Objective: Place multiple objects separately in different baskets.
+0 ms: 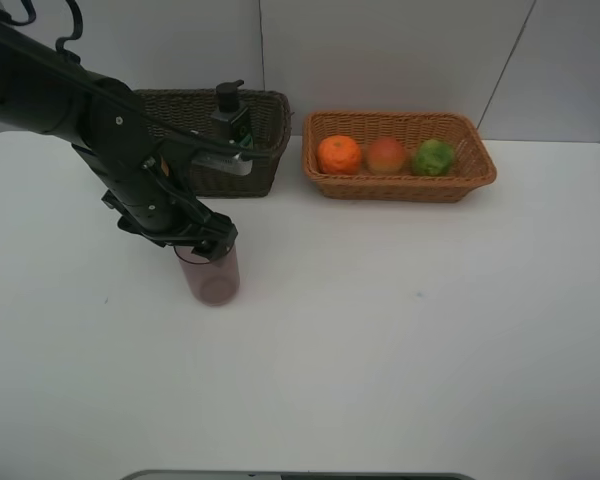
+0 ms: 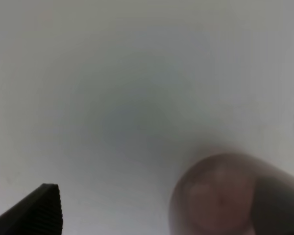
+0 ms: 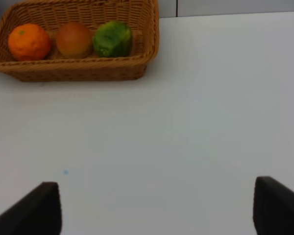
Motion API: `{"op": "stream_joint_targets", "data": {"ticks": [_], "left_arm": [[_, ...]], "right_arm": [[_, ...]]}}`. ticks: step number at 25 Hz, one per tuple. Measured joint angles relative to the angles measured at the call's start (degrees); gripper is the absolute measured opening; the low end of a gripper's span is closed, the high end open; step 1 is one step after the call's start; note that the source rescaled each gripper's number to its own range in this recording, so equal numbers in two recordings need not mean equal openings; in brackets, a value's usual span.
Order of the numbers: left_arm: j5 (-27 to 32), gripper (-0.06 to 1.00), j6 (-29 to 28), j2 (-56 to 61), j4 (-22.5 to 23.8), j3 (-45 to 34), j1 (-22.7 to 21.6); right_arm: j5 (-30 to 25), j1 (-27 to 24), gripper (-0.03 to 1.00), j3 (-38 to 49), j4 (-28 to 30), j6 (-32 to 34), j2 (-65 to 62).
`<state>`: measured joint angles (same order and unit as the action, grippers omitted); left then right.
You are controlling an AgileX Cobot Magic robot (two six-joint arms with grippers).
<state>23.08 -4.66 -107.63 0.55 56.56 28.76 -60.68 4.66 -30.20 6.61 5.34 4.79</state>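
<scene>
step: left gripper [image 1: 212, 250] spread wide, right over the translucent mauve plastic cup [image 1: 211, 277], nothing pinched yet
cup spot: on the table, in front of the dark brown woven wicker basket [image 1: 270, 160]
next: probably drop around the cup, squeeze, lift it into that basket

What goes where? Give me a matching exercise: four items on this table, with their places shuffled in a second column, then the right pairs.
Items:
1. orange
2. green fruit
3. pump bottle
4. mauve cup

Places:
A. in the dark basket
B. on the bare table, under the left tool
C. left end of the fruit row in the tan basket
D. right end of that row

Pairs: 1-C, 2-D, 3-A, 4-B
</scene>
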Motion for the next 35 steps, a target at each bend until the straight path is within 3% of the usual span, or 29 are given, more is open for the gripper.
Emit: {"op": "stream_joint_targets", "data": {"ticks": [3,5,8,9,12,14,35], "left_arm": [[-0.14,0.97,0.00,-0.66,0.00,-0.14,0.00],[-0.19,0.88,0.00,-1.03,0.00,-0.14,0.00],[-0.67,0.59,0.00,-1.21,0.00,-0.15,0.00],[-0.67,0.59,0.00,-1.21,0.00,-0.15,0.00],[-1.15,0.18,0.00,-1.23,0.00,-0.15,0.00],[-1.43,0.00,0.00,-1.23,-0.16,-0.15,0.00],[-1.20,0.00,-0.19,-1.23,-0.16,-0.15,0.00]], "right_arm": [[0.00,0.00,0.61,0.00,0.00,0.00,0.00],[0.00,0.00,0.61,0.00,0.00,0.00,0.00],[0.00,0.00,0.61,0.00,0.00,0.00,0.00],[0.00,0.00,0.61,0.00,0.00,0.00,0.00],[0.00,0.00,0.61,0.00,0.00,0.00,0.00],[0.00,0.00,0.61,0.00,0.00,0.00,0.00],[0.00,0.00,0.61,0.00,0.00,0.00,0.00]]}}
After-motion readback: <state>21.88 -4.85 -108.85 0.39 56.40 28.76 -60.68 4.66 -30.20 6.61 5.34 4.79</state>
